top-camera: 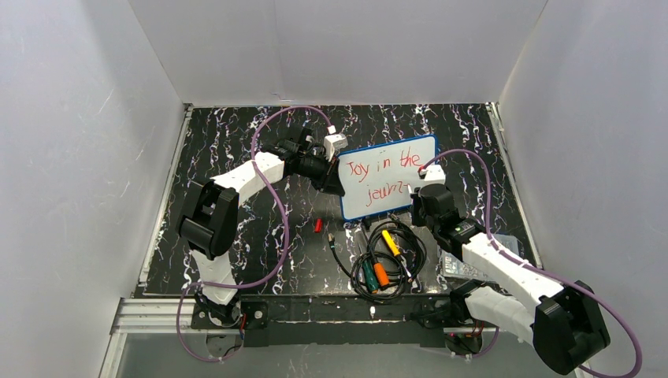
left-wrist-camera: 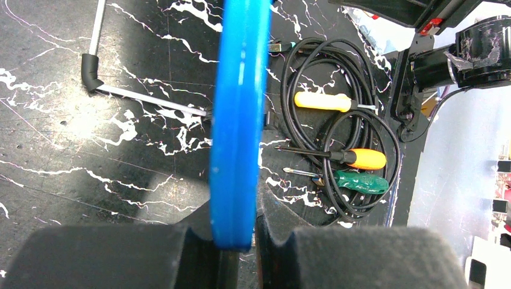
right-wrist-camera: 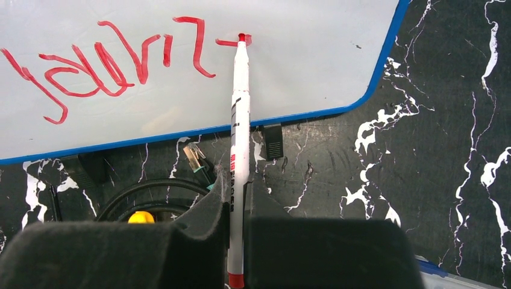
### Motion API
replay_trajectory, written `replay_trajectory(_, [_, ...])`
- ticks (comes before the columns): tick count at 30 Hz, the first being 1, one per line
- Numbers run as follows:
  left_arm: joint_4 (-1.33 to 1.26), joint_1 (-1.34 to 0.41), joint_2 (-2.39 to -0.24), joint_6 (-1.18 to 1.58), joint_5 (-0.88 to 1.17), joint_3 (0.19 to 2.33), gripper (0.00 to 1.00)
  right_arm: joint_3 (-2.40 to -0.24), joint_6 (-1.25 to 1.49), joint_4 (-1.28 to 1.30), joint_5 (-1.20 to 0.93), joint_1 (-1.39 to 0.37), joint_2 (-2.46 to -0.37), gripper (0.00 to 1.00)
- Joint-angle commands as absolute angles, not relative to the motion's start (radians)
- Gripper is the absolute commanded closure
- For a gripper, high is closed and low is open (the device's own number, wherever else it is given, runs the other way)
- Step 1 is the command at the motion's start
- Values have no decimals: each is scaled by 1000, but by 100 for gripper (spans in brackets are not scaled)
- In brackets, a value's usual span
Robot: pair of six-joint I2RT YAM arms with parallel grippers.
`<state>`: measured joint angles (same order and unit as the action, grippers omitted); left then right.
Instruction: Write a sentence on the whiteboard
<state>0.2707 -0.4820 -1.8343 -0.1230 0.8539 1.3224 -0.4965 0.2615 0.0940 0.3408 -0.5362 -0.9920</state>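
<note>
On 1 whiteboard (top-camera: 378, 206), a 2-line sentence (top-camera: 384, 164); left fingers (left-wrist-camera: 120, 256) clamp the rim, right fingers (right-wrist-camera: 325, 253) grip 1 marker (right-wrist-camera: 240, 120).

Whiteboard (top-camera: 387, 177) sat at centre of table (top-camera: 228, 157). Cable coil (top-camera: 422, 253) lay before it, screwdrivers (top-camera: 380, 274) within the coil, plastic box (top-camera: 457, 266) to its right.

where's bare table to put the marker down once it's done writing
Bare table lies between the left arm and the cable coil, bar a small red cap; also the far strip behind the whiteboard. Crowded: coil and screwdrivers in front of the whiteboard, beside the right arm.
</note>
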Motion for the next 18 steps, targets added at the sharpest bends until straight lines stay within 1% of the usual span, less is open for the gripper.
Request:
replay_trajectory(1, [282,-488,-1776,-145,893,1356,100,-542,260,23,331,-535,-980,99])
replay_trajectory(12, [282,-488,-1779,-144,895,1359,100,-522,256,46,293,-537,-957,99])
replay_trajectory(18, [282,-487,-1779,-144,894,1359,100,-503,298,85,285,-537,-964,99])
